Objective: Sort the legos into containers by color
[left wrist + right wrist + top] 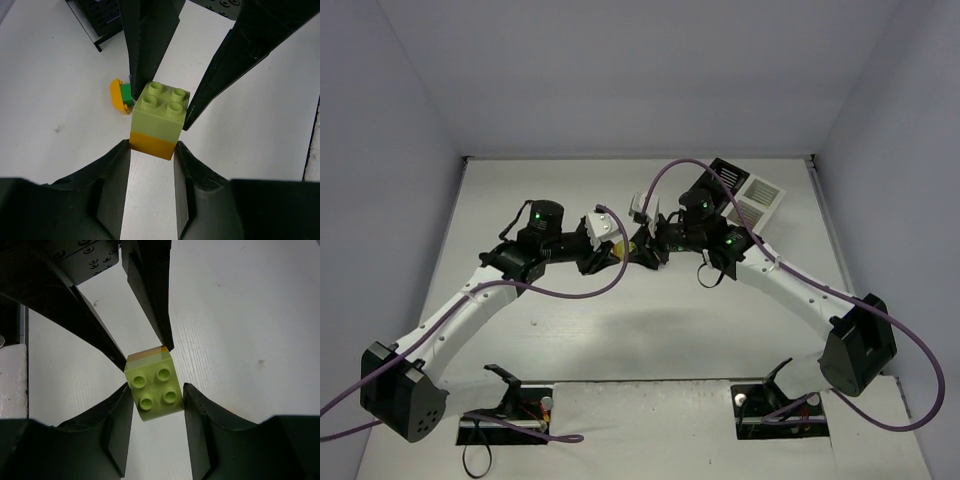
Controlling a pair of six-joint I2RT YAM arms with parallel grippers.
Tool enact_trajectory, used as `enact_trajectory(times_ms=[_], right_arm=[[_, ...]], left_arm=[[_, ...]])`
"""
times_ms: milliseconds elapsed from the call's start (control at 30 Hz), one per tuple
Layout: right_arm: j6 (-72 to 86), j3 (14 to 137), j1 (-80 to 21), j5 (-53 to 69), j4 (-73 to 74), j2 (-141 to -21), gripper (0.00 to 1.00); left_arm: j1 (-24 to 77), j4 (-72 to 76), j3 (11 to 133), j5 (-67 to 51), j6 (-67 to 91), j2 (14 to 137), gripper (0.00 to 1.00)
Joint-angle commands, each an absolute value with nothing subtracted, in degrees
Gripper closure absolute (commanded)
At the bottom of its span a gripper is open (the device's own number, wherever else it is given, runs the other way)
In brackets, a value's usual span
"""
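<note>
The containers (763,192) — one half black, one half white — stand at the far right of the white surface (650,335). Mid-surface both arms meet on one stacked lego (159,112): the left gripper (152,145) jaws pinch its orange half, the right gripper (157,387) jaws its lime half. Just beside it lies a small orange-and-green lego (120,95).

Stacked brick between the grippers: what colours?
The stacked plastic brick is lime green on its studded half, orange on the base half; clearest in the left wrist view.
</note>
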State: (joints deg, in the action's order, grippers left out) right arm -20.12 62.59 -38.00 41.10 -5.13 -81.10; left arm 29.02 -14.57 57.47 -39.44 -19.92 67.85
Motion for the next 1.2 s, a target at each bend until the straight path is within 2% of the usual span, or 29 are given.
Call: enact_trajectory(times_ms=[0, 100, 267, 367, 1167], right_arm=[[-20.48, 65.04, -38.41, 41.48, -10.28, -78.57, 0.88], [-20.39, 64.95, -38.41, 42.1, -10.28, -78.31, 1.0], [-20.13, 64.34, -38.41, 43.42, -10.2, -78.14, 1.0], [-20.13, 64.16, -38.41, 44.38, -10.28, -78.05, 1.0], [-18.81, 63.72, -38.41, 51.33, -10.28, -79.45, 1.0]], left_arm=[[29.27, -13.01, 58.97, -42.1, -20.04, 67.5, 0.77], [29.27, -12.57, 58.54, -42.19, -20.65, 67.06, 0.67], [29.27, -12.65, 57.66, -43.07, -22.23, 65.66, 0.41], [29.27, -12.48, 57.39, -42.54, -22.76, 65.04, 0.3], [29.27, -6.95, 55.55, -41.04, -21.1, 64.16, 0.28]])
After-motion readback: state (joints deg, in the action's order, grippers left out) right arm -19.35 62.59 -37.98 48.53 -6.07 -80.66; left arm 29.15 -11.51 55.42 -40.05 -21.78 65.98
